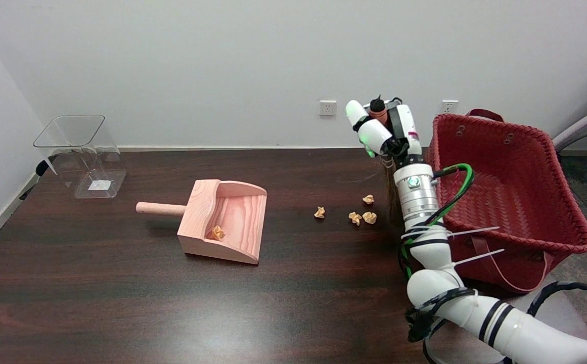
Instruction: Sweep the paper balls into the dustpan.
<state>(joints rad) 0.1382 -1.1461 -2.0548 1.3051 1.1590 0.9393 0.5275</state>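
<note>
A pale wooden dustpan [232,212] lies left of the table's middle, its handle pointing left and its mouth facing right. One crumpled paper ball [217,232] sits inside it. Several more paper balls lie on the dark table to its right: one [319,212] alone, a pair [363,218], and one [368,199] farther back. My right hand [381,129] is raised just right of them and grips the dark handle top of a small broom [391,189]. The broom's brown bristles hang down behind my wrist, mostly hidden.
A red woven basket [505,151] stands at the table's right edge, right beside my arm. A clear plastic bin [83,154] stands at the back left corner. A white wall with sockets runs behind the table.
</note>
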